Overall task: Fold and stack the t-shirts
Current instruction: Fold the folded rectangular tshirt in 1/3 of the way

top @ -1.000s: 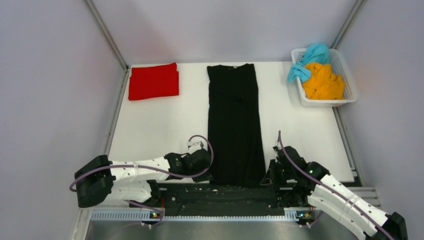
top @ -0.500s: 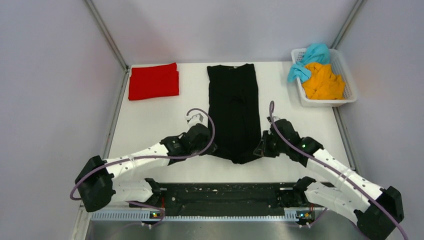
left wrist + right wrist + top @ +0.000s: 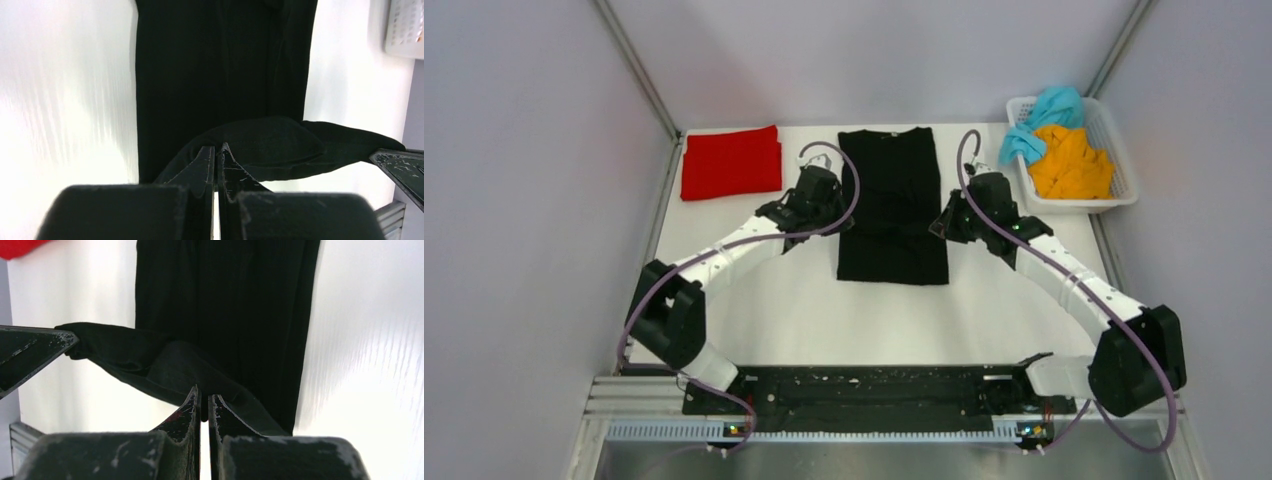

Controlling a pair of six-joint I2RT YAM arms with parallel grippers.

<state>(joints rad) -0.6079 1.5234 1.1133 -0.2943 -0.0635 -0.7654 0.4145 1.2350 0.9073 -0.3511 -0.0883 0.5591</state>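
A smooth white table fills the middle of the top view. At its upper centre lies the black t-shirt, a matte, soft rectangle of cloth with its lower end doubled back over itself. At upper left a red t-shirt sits as a flat folded slab, and at upper right a white plastic mesh basket holds a crumpled orange t-shirt and a teal t-shirt. The left gripper and right gripper flank the black cloth, each with scuffed dark fingers pinched narrow on a lifted, sagging edge.
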